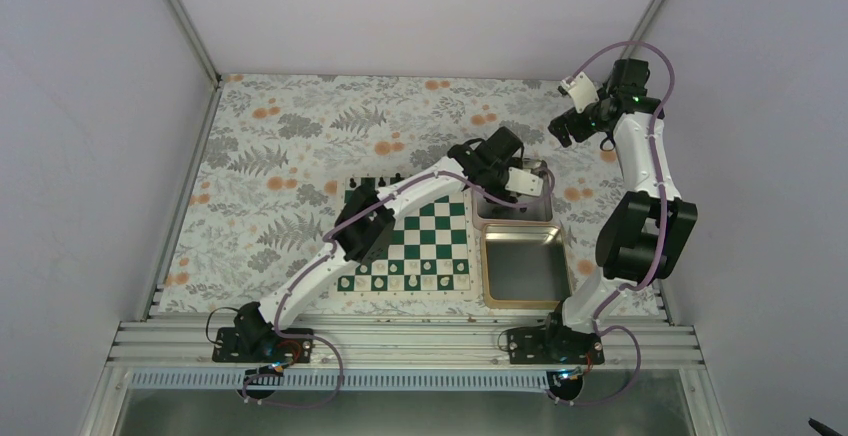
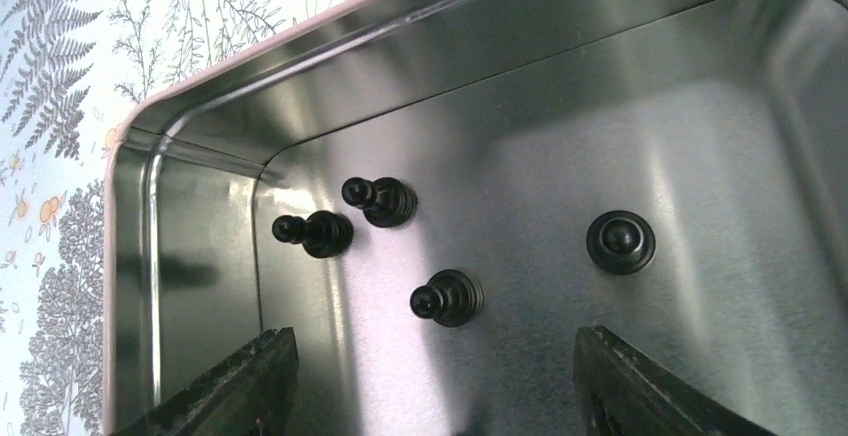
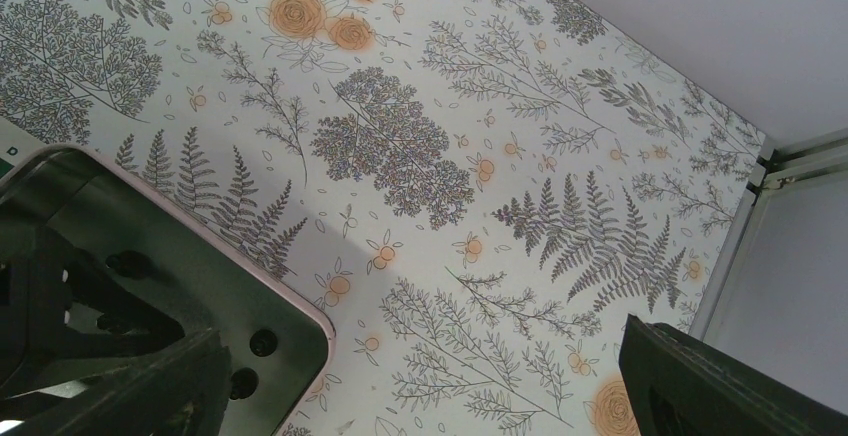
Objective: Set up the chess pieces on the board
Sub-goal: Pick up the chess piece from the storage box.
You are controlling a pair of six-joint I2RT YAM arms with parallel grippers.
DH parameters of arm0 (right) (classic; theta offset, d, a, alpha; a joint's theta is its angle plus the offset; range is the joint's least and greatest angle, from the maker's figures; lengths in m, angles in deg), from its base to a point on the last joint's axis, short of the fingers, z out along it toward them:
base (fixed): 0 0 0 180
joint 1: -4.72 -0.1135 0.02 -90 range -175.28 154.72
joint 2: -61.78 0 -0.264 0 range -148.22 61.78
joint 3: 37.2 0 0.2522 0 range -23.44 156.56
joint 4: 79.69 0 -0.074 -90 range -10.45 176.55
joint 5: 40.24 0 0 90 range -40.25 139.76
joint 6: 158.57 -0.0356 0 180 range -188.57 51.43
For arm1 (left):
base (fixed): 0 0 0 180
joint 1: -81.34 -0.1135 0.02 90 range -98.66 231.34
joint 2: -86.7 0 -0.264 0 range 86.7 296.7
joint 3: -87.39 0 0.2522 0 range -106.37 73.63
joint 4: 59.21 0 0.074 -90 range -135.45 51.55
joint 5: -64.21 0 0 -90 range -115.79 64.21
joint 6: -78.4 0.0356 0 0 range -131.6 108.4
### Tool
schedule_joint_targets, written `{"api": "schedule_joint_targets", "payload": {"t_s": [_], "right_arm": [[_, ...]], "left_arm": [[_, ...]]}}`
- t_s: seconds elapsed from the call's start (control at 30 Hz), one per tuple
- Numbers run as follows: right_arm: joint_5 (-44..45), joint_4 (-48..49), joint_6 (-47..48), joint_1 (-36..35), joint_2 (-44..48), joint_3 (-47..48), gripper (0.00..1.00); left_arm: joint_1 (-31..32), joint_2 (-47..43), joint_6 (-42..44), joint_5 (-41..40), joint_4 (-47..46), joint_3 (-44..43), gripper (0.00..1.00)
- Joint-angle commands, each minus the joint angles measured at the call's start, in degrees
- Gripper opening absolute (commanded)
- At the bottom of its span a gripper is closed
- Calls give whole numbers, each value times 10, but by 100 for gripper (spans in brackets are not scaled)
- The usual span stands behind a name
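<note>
The green-and-white board (image 1: 440, 231) lies mid-table, partly under my left arm. A few black pieces (image 1: 375, 180) stand along its far edge. Small white pieces (image 1: 405, 274) fill its near rows. My left gripper (image 1: 538, 178) is open inside the far silver tin (image 1: 488, 214). In the left wrist view (image 2: 435, 396) it hangs over several black pawns: two together (image 2: 320, 233), one between the fingers' line (image 2: 450, 298), one to the right (image 2: 620, 242). It holds nothing. My right gripper (image 1: 562, 128) is open and empty, raised over the cloth (image 3: 420, 396).
A second silver tin (image 1: 527, 301) sits just nearer, right of the board. The right wrist view shows the far tin's corner (image 3: 318, 328) with two black pieces (image 3: 263, 342) inside. Flowered cloth covers the table; white walls and metal posts enclose it.
</note>
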Motion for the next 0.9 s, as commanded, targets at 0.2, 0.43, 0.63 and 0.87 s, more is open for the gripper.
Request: {"api": "schedule_joint_targets", "payload": {"t_s": [0.2, 0.43, 0.63, 0.87], "right_arm": [[-3, -30, 46, -6, 19, 12, 100], [-37, -142, 194, -17, 19, -1, 100], [-9, -234, 256, -51, 0, -1, 100], [-12, -227, 255, -127, -17, -33, 97]], "left_arm": [[-15, -135, 7, -57, 36, -14, 77], [-75, -256, -9, -83, 70, 20, 86], [-198, -323, -61, -50, 133, 35, 100], [-326, -404, -106, -33, 100, 169, 100]]}}
